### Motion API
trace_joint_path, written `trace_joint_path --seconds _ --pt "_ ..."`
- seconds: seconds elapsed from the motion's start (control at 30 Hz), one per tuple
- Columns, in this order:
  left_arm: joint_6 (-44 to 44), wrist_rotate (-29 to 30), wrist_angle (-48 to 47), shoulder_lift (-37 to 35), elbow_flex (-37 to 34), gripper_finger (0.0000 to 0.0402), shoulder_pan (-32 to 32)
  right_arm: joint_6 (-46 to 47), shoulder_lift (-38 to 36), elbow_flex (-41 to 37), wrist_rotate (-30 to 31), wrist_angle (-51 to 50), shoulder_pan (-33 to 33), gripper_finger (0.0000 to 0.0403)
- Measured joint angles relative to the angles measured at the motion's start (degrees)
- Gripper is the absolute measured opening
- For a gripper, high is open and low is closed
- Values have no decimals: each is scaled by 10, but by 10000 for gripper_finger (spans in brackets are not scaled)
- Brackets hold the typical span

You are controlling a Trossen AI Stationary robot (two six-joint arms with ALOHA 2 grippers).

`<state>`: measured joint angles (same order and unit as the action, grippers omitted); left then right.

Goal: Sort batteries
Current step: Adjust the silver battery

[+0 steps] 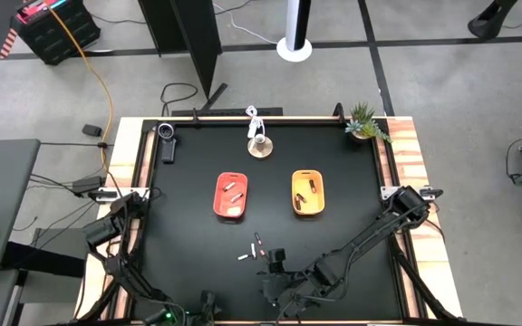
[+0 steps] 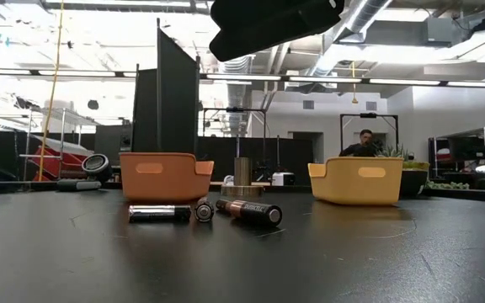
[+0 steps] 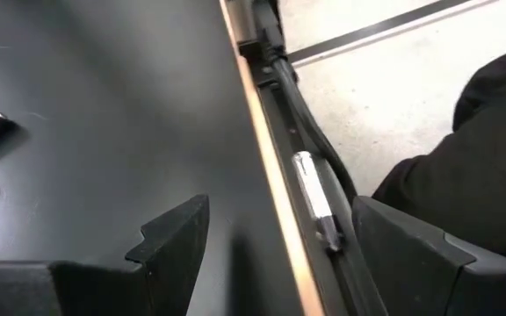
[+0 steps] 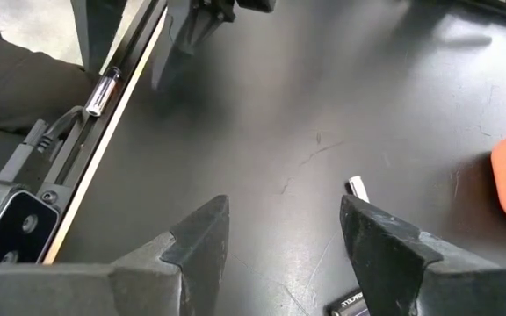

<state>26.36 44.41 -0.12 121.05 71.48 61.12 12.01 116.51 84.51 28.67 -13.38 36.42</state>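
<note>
While axes differ, batteries [image 2: 205, 211] seemingly lie flat.

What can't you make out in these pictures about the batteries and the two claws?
- Orange tray and yellow tray, high view: cells inside too small to count or tell by type; low view: walls hide them.
- Loose batteries, low view: labels too small to read.
- Battery, right wrist view: partly hidden behind the right claw.
</note>
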Motion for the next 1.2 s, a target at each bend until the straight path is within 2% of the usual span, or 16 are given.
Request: trace_joint_path --seconds 0.57,1.2 --pt "5 -32 -4 0 -1 277 -15 2 0 0 0 0 0 234" --pt "28 -41 -46 -2 0 277 -39 1 0 0 0 -1 0 234"
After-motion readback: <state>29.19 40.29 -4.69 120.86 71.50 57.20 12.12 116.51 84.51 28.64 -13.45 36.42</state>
